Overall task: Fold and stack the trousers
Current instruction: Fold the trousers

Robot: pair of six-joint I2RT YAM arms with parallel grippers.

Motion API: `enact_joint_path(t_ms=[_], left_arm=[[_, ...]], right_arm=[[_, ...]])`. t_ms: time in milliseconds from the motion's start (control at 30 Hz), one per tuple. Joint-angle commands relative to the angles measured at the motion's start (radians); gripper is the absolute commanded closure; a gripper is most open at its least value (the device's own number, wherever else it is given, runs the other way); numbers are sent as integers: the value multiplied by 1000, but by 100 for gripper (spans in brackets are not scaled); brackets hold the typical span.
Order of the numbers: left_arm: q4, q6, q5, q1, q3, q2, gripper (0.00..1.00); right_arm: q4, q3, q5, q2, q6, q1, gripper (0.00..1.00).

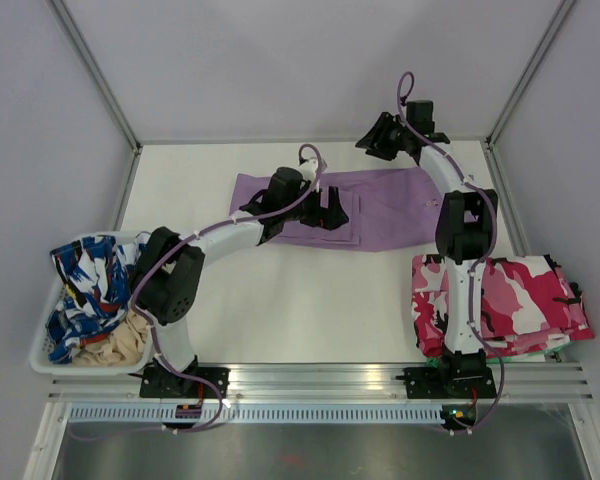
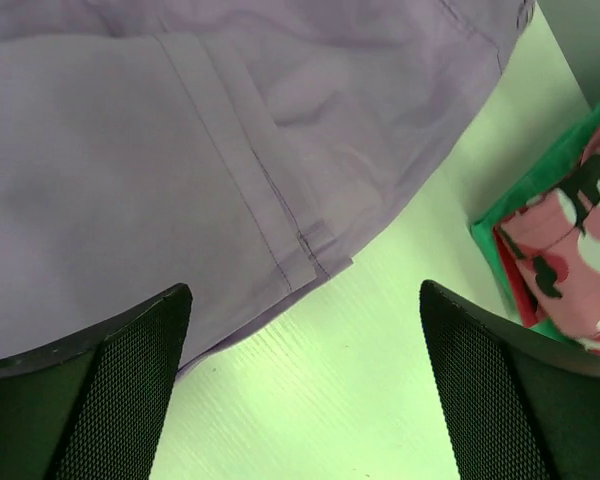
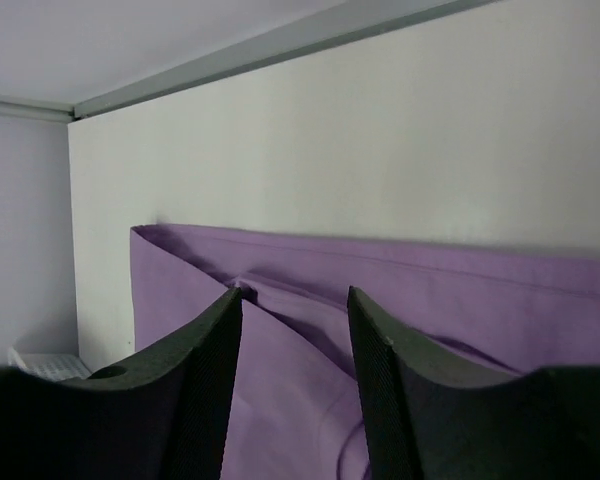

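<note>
Off at the left edge of the worktop [image 1: 280, 310] stands a white basket [image 1: 40, 352]. It holds blue-and-white patterned clothing [image 1: 85, 285], with a beige cloth [image 1: 115, 347] bunched at its near corner. On the right side a folded pink, white and black camouflage garment [image 1: 510, 298] lies loose, in no container.

The trousers [image 1: 395, 210] lie flat in a lilac rectangle at the middle of the far half of the worktop. They are well apart from the basket and just beyond the camouflage garment. The left pincer [image 1: 332, 208] hangs over the middle of the trousers, jaws spread wide with nothing between them. The right pincer [image 1: 382, 136] is raised near the far edge, by the middle of the trousers' far side. Its jaws are parted by a narrow gap and grip nothing.

The left wrist view shows a stitched seam running to the trousers' near edge and bare worktop between its fingers [image 2: 130, 390]. It also shows a green layer [image 2: 540, 190] under the camouflage garment. The right wrist view looks along the trousers and shows an upper layer of cloth creased into a ridge. Only the overhead view shows what the basket holds.
</note>
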Motion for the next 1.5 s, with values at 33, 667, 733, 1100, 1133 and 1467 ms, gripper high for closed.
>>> enact_joint_path(t_ms=[33,667,733,1100,1133,1467], left_arm=[[-153,-92,-160,71,131,-69,0],[-280,-191,-200,511,59,-95,0],[-282,-177,-203,531,52,-92,0],[-274,-136,-214,573,38,-41,0],[-271,-131,-209,577,42,-35,0],[-218,-28,-146,613,68,58,1]], right_arm=[[-124,-68,-42,-139,-72,-6,47],[-72,-495,36,-259,-61,72,30],[-31,-497,36,-250,-34,72,31],[131,-484,3,-172,91,95,38],[134,-480,1,-167,95,98,42],[95,-404,16,-208,-19,101,100]])
